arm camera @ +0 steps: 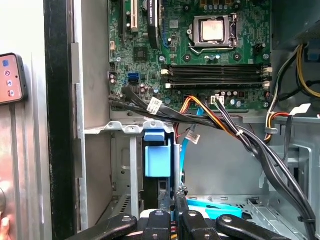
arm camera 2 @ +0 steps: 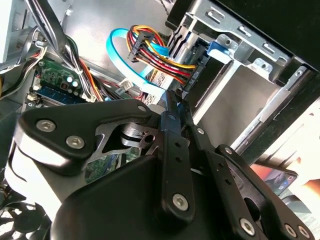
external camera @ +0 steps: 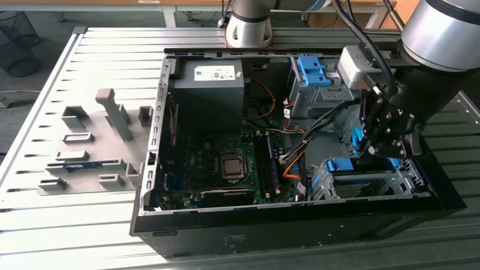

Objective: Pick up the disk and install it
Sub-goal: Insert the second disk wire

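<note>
The matte grey power-supply box [external camera: 208,90] is seen at the exterior view's left. The disk [external camera: 351,165], blue-framed and flat, is seated in the steel drive cage [external camera: 367,183], orientation unclear. The gripper [external camera: 379,147], jaws pressed together, is positioned just above.

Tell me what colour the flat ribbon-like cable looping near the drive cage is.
Light blue. The flat cable shows best in the second wrist view, curving beside the multicoloured wire bundle.

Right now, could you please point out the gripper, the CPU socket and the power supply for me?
gripper [external camera: 383,149]: exterior view, between its fingertips over the drive cage.
CPU socket [arm camera: 214,30]: first wrist view, middle of the silver chip.
power supply [external camera: 210,93]: exterior view, its dark top face.
</note>
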`<state>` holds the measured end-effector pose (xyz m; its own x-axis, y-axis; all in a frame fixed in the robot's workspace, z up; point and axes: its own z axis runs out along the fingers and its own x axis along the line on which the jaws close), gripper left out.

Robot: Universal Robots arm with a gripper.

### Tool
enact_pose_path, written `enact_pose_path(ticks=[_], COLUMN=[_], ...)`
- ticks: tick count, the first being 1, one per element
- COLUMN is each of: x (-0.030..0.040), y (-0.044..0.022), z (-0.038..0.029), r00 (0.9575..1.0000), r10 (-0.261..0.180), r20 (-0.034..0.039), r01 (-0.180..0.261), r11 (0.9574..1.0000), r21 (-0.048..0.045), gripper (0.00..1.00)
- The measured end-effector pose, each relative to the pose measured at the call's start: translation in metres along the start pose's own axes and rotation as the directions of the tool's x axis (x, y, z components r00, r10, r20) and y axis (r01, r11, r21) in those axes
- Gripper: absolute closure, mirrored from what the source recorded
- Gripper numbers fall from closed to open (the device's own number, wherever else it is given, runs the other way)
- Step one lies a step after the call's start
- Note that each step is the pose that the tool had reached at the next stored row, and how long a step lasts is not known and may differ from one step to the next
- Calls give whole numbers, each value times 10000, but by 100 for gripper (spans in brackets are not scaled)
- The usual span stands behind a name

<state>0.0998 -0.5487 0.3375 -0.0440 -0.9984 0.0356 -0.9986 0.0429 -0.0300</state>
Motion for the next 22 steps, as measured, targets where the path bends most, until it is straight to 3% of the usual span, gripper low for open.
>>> enact_pose_path(ticks=[5, 12, 22], x=[41, 48, 65], y=[10, 11, 11], z=[9, 27, 61], r00=[10000, 9999, 9998], r10=[3, 8, 9], r20=[58, 169, 201], r01=[-4, -10, -11], r11=[10000, 9999, 9999], r21=[95, 112, 110], gripper=[84, 84, 84])
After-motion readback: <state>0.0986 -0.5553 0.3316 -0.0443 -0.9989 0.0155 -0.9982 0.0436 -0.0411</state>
